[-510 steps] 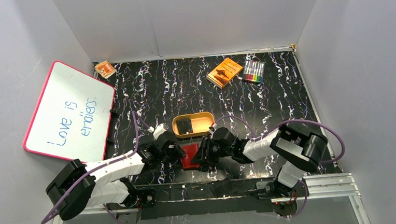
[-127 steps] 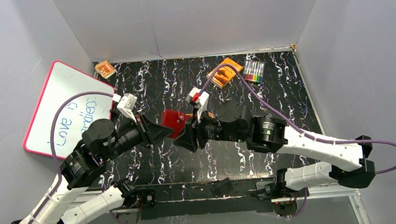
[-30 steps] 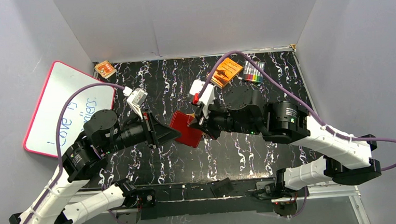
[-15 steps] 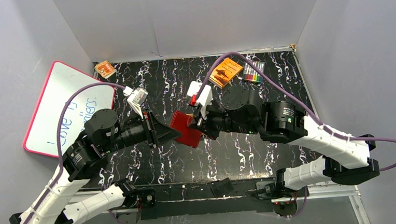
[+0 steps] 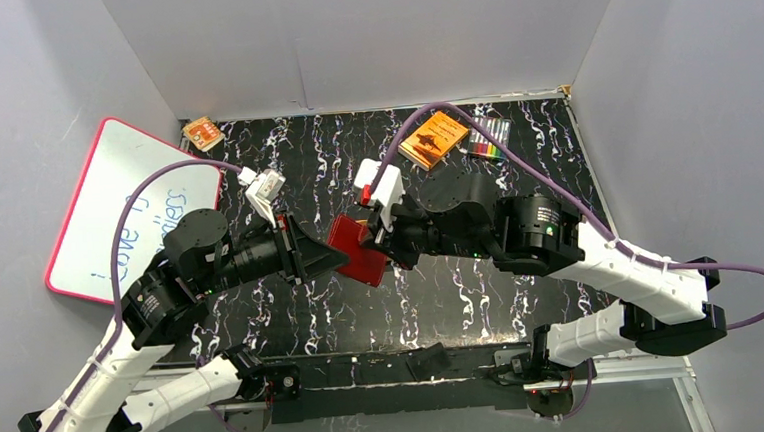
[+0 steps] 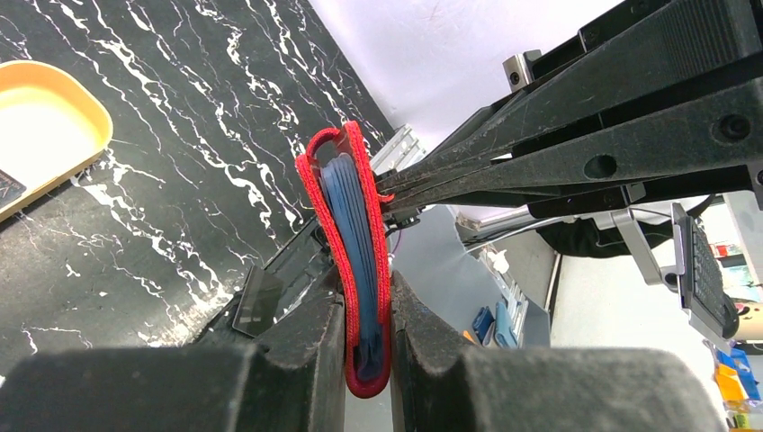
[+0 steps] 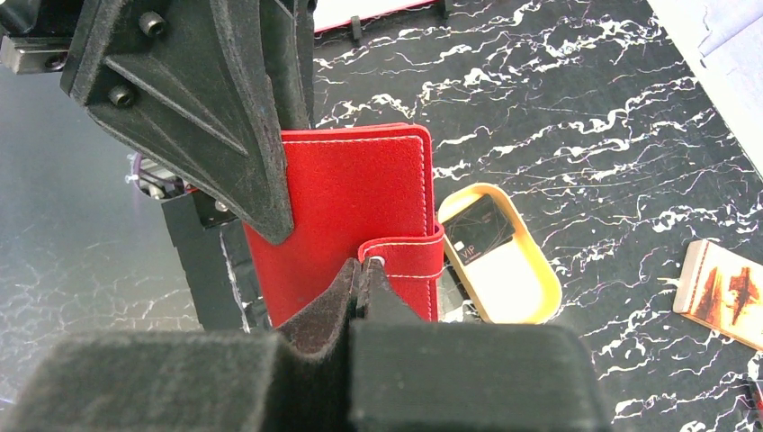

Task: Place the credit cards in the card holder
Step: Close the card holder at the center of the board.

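The card holder (image 5: 361, 258) is a red wallet held in the air above the table, folded shut. My left gripper (image 5: 344, 250) is shut on its folded spine. In the left wrist view the card holder (image 6: 355, 207) stands edge-on between my jaws (image 6: 367, 301), blue pockets showing inside. My right gripper (image 5: 377, 238) is shut, its tips (image 7: 366, 270) touching the end of the snap tab (image 7: 409, 261) across the red cover (image 7: 351, 198). I see the tab's thin end between its fingers. One black credit card (image 7: 477, 229) marked VIP lies in the tan tray (image 7: 526, 297) below.
A whiteboard (image 5: 133, 216) leans at the left wall. An orange box (image 5: 433, 139) and a pack of markers (image 5: 489, 139) lie at the back right, and a small orange item (image 5: 202, 134) at the back left. The tan tray (image 6: 85, 117) sits under the raised arms.
The right arm has risen with the card holder. The left arm and the card holder have risen well above the table.
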Controlling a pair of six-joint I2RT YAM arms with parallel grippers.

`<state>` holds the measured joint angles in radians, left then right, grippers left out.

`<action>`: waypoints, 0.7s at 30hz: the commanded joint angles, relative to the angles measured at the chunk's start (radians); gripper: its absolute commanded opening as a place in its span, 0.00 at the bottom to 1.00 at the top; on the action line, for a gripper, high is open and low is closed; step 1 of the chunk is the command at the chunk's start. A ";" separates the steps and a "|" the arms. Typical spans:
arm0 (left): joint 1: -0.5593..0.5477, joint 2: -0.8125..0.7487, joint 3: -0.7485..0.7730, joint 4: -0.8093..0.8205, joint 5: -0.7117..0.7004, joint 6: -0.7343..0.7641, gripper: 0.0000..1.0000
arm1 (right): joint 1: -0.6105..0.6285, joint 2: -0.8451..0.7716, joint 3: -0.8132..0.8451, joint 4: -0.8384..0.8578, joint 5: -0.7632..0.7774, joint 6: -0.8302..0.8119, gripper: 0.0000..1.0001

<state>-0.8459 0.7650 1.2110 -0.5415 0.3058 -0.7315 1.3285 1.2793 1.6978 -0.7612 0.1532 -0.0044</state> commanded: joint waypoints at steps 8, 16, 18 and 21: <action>-0.011 0.006 0.060 0.353 0.204 -0.088 0.00 | 0.006 0.091 -0.033 0.041 -0.123 0.026 0.00; -0.010 0.015 0.061 0.414 0.260 -0.116 0.00 | 0.007 0.116 -0.044 0.058 -0.140 0.035 0.00; -0.011 0.016 0.063 0.423 0.270 -0.120 0.00 | 0.007 0.122 -0.046 0.064 -0.147 0.038 0.00; -0.010 0.016 0.061 0.419 0.267 -0.118 0.00 | 0.008 0.126 -0.043 0.066 -0.147 0.042 0.00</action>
<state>-0.8303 0.7830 1.2110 -0.5171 0.3435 -0.7902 1.3155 1.3033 1.6970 -0.7647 0.1383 -0.0029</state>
